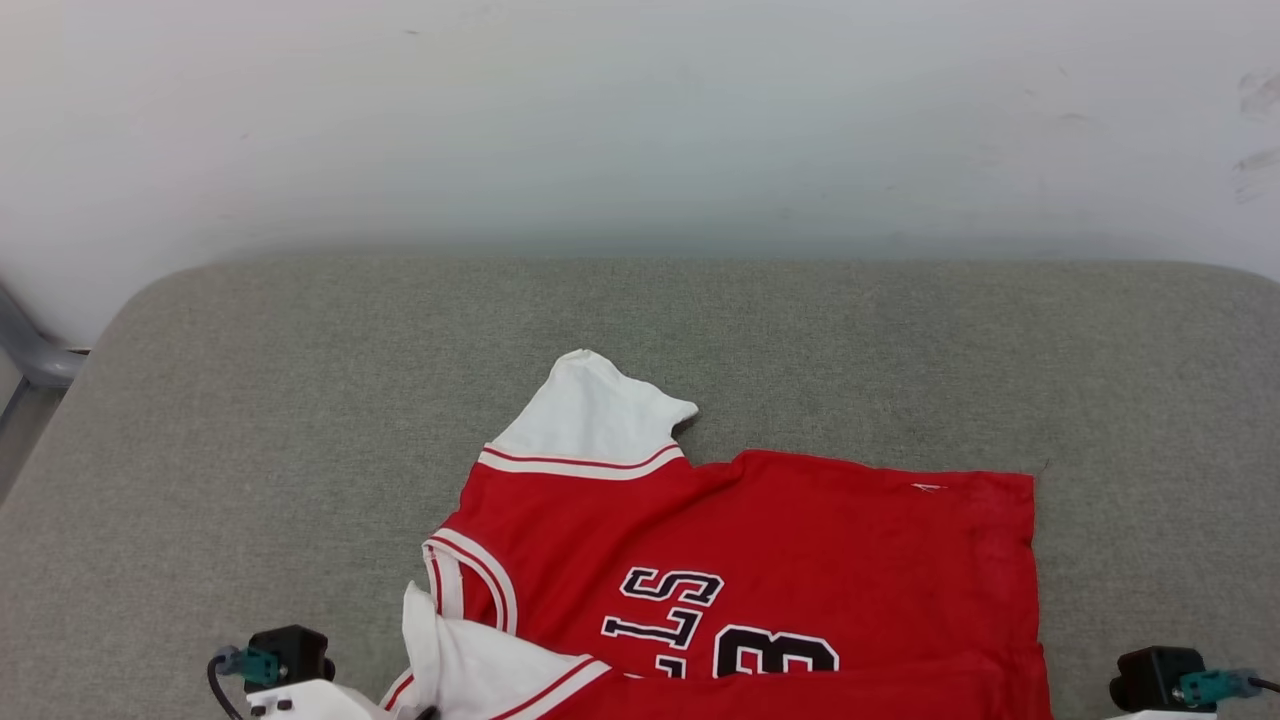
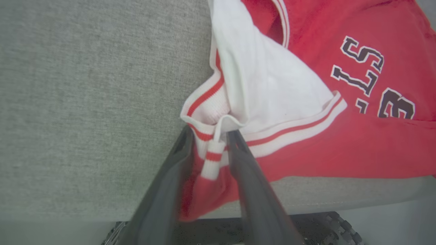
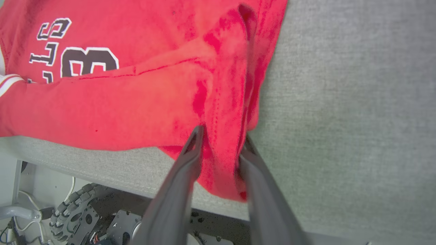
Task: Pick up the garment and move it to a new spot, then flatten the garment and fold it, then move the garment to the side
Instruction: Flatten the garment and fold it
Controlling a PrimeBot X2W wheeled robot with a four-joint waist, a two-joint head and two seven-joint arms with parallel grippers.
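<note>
Folding's the step, I reckon: garment (image 1: pixel 750 540) lies just ahead of left pincer (image 2: pixel 210 133) and right pincer (image 3: pixel 223 134), edges between their fingers, can't tell if clamped, so you'll want a clean release next.

Garment (image 1: pixel 800 540): the red body is soft, matt knit cloth, creased along the near fold. Sleeves (image 1: pixel 590 415): white matt cloth with a smooth face. Striped trim (image 2: pixel 211 160): ribbed knit in red and white. Lettering (image 2: pixel 361 68): black with a white outline, flat and matt.

Work surface (image 1: pixel 250 420): grey woven upholstery cloth, matt, flecked and slightly rough.

Wall (image 1: pixel 640 120), far side: pale, smooth and matt, with faint scuffs at the right.

Fingers (image 2: pixel 160 194) of the left gripper (image 2: pixel 210 133): dark, smooth, matt and plastic-like.
</note>
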